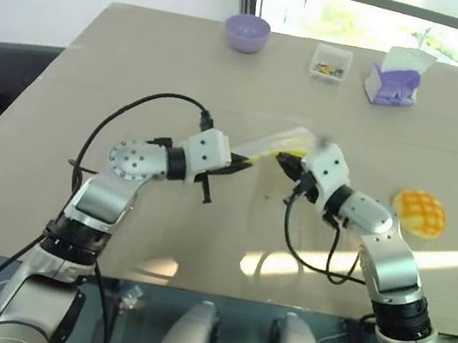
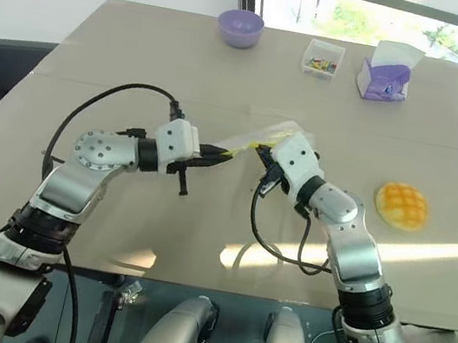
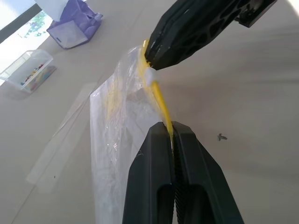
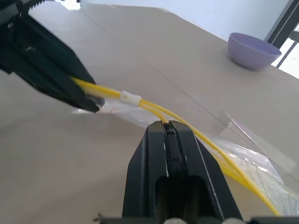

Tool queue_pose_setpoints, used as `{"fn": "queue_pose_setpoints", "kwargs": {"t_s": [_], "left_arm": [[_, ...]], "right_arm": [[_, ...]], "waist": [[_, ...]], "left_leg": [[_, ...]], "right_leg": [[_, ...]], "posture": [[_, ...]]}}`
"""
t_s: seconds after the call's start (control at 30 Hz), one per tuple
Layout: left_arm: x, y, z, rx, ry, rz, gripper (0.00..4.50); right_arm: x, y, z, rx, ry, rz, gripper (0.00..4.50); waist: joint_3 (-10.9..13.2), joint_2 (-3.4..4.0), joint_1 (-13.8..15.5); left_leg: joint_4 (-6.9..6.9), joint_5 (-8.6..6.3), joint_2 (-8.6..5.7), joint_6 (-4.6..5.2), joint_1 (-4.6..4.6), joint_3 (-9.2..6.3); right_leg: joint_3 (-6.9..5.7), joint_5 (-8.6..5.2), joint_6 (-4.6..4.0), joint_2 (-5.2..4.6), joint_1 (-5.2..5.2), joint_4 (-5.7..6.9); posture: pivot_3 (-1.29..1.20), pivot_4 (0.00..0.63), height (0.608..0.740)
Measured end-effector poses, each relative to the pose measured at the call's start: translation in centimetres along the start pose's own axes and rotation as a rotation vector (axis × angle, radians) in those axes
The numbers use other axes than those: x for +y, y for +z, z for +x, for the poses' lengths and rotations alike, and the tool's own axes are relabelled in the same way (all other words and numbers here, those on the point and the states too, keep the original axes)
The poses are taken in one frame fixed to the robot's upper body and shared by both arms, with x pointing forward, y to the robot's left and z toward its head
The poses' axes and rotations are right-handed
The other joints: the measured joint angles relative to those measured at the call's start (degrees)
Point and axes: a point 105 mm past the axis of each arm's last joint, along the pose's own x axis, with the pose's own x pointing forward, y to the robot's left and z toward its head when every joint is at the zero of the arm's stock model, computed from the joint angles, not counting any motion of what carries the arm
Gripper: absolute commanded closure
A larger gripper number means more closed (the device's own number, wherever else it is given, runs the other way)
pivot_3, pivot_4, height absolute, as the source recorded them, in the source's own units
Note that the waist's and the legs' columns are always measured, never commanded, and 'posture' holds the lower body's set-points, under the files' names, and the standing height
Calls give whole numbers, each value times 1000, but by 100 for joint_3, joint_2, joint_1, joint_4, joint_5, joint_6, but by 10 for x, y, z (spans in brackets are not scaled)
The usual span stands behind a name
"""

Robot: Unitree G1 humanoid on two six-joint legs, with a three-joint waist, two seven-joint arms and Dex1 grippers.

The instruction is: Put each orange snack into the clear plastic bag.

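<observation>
Above the middle of a tan table (image 1: 142,60), the left gripper (image 1: 244,163) and the right gripper (image 1: 283,161) are each clamped tight on the yellow seal strip (image 3: 159,100) of the clear plastic bag (image 3: 117,140), holding it off the surface between them. One orange snack (image 1: 420,212) lies on the table well to the robot's right, outside the bag. The step in hand appears to be opening the bag; next, the mouth likely needs pulling apart before one gripper can let go and fetch the snack.
</observation>
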Motion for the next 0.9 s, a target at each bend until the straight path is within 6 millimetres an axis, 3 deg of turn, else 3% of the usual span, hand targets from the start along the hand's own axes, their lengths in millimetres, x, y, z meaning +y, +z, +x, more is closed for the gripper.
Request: {"fn": "queue_pose_setpoints", "kwargs": {"t_s": [0.53, 0.9], "left_arm": [[-6, 0, -3, 6, -56, 21, 4500], [-8, 1, -4, 3, -78, 38, 4500]], "right_arm": [[-1, -5, 0, -27, 16, 226, 4458], [-9, -18, -16, 32, 48, 233, 4458]], "waist": [[0, 1, -2], [0, 1, -5]], "left_leg": [[0, 0, 0, 0, 0, 0], [0, 0, 1, 1, 1, 1]], "right_leg": [[0, 0, 0, 0, 0, 0], [0, 0, 0, 1, 0, 0]], "posture": [[0, 150, 740], [0, 150, 740]]}}
